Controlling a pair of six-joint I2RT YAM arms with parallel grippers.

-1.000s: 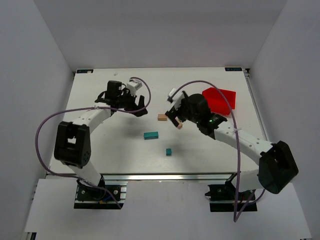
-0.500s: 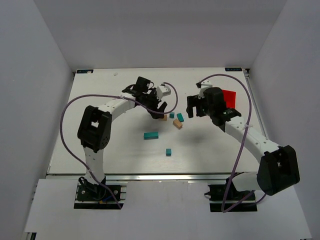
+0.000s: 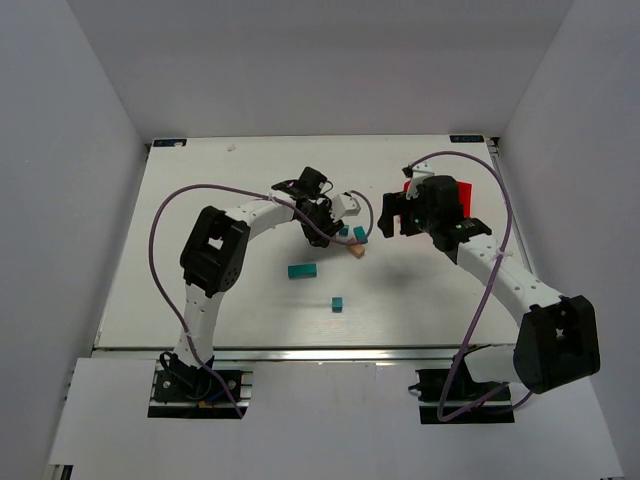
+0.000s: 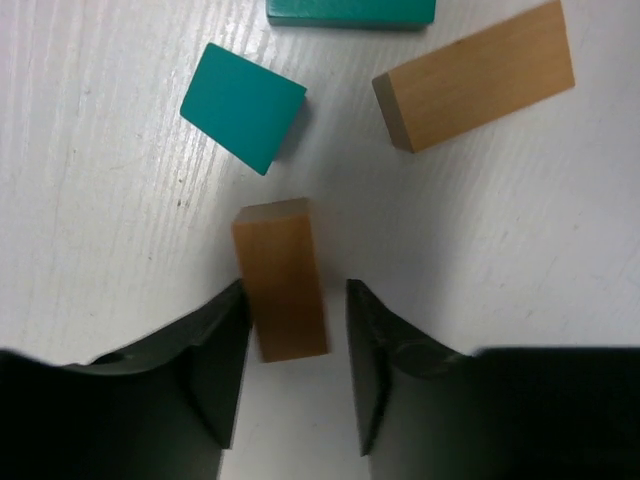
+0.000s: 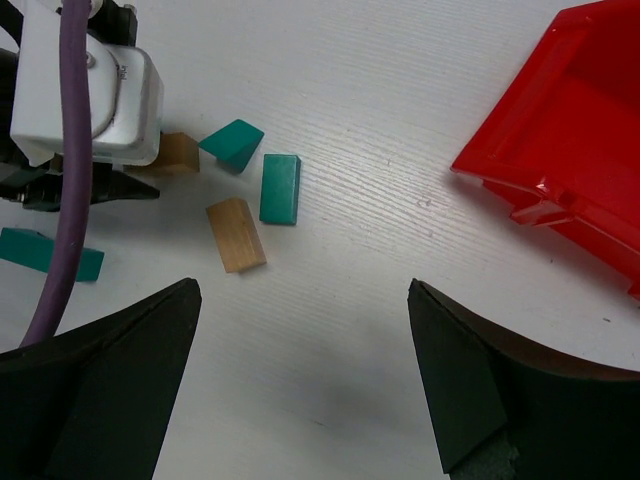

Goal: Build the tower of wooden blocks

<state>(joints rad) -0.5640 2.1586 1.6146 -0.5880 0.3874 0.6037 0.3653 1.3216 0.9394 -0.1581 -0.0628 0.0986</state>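
Wood block tower is not yet standing: its pieces lie flat and apart on the table point(image 3: 420, 310), most in a cluster near the middle. The left gripper point(image 4: 295, 292) straddles one tan block point(image 4: 280, 285) at a middling width, with one finger against the block's long side and a gap at the other, so nothing is clamped. A teal cube point(image 4: 243, 107) and a second tan block point(image 4: 475, 75) lie just beyond. The right gripper point(image 5: 303, 288) hangs wide, holding nothing, near the red bin point(image 5: 560, 170). The pieces look light, rigid and smooth-sided, likely to skid or twist if pushed off-centre. Pinching the two long flat faces, centred, should hold best.
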